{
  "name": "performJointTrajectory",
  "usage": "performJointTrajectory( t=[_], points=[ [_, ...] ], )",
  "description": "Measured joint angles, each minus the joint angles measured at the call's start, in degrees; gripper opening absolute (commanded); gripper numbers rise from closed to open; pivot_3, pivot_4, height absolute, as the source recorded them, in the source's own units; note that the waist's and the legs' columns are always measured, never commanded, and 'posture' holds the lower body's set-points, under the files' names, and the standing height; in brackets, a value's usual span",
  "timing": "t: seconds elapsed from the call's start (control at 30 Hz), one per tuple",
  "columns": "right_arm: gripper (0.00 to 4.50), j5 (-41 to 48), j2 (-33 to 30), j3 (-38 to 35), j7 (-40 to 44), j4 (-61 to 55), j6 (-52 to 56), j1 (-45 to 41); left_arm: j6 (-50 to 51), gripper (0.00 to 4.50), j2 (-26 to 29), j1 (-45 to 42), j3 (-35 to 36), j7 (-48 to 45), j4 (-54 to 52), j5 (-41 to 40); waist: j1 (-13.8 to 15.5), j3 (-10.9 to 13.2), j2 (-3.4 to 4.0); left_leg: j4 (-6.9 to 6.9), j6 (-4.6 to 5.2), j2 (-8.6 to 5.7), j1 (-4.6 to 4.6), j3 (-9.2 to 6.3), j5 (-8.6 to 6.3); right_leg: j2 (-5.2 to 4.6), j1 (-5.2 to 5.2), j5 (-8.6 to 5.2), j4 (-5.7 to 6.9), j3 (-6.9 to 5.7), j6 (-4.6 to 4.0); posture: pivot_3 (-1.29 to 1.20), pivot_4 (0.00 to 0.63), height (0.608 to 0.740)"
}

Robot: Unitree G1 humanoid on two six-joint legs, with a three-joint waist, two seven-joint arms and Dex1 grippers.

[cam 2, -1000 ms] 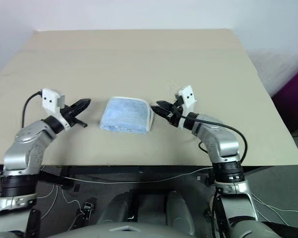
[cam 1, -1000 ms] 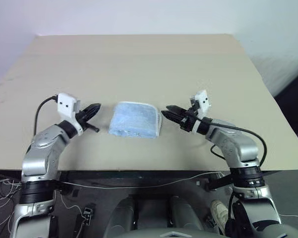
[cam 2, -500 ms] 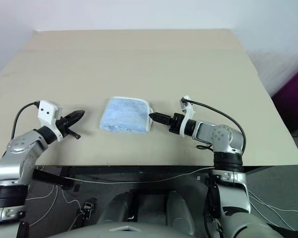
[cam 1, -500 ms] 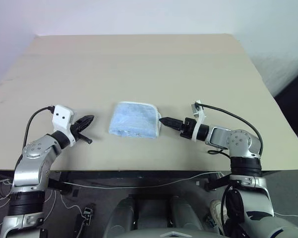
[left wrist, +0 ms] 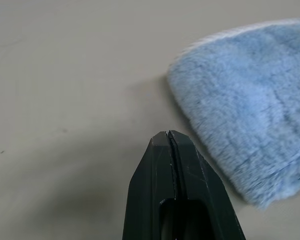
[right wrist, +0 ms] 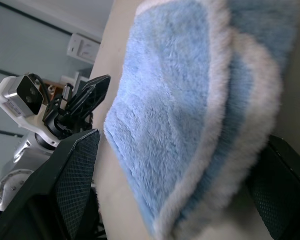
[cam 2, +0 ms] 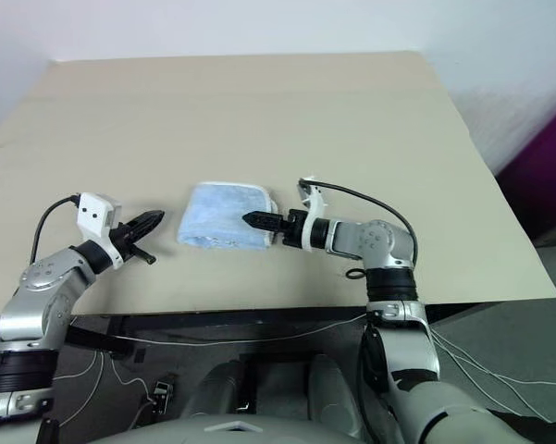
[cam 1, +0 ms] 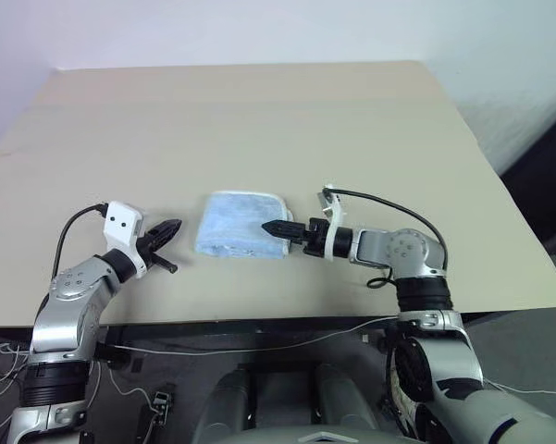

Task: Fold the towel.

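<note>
The towel (cam 1: 242, 224), light blue terry with a whitish piped edge, lies already folded into a small thick packet near the front edge of the tan table (cam 1: 259, 111), and everything else is best placed against it. Just to its left, apart from the cloth, the left gripper (cam 1: 169, 229) hangs with its two black fingers pressed fully together, holding nothing. At the towel's right edge the right gripper (cam 1: 270, 228) reaches in, its tip over the stacked, piped layers; in the right wrist view its fingers (right wrist: 75, 172) stand spread wide to either side of that edge, gripping nothing. The risk from here lies in that side-on approach: if the jaws close on only the top layer or two, a lift would likely peel the packet open and undo the fold. A lower finger that catches the edge instead of sliding under could shove the whole bundle toward the left gripper. Beyond the towel the tabletop runs back bare to the pale wall (cam 1: 259, 28).
</note>
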Motion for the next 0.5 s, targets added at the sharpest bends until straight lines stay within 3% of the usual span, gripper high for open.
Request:
performJointTrajectory(
  t=[0.17, 0.5],
  points=[
    [4.45, -0.43, 1.53, -0.66, -0.33, 3.33, -1.08, -1.54, 0.02, 0.00, -0.42, 0.89, -0.06, -0.01, -1.51, -0.13, -0.45, -0.07, -0.07, -0.18, -0.05, 0.00, 0.10, 0.04, 0.03, 0.00, 0.00, 0.00, -0.01, 0.05, 0.00, 0.00, 0.150, 0.740],
    [1.15, 0.60, 2.13, -2.79, -1.54, 3.57, 0.13, -0.64, 0.07, 0.00, -0.75, 2.05, -0.08, 0.47, -2.96, -0.48, -0.21, -0.08, -0.08, -0.28, -0.08, -0.01, 0.07, 0.09, 0.05, -0.03, -0.07, 0.00, -0.02, 0.06, -0.01, 0.00, 0.150, 0.740]
  ],
)
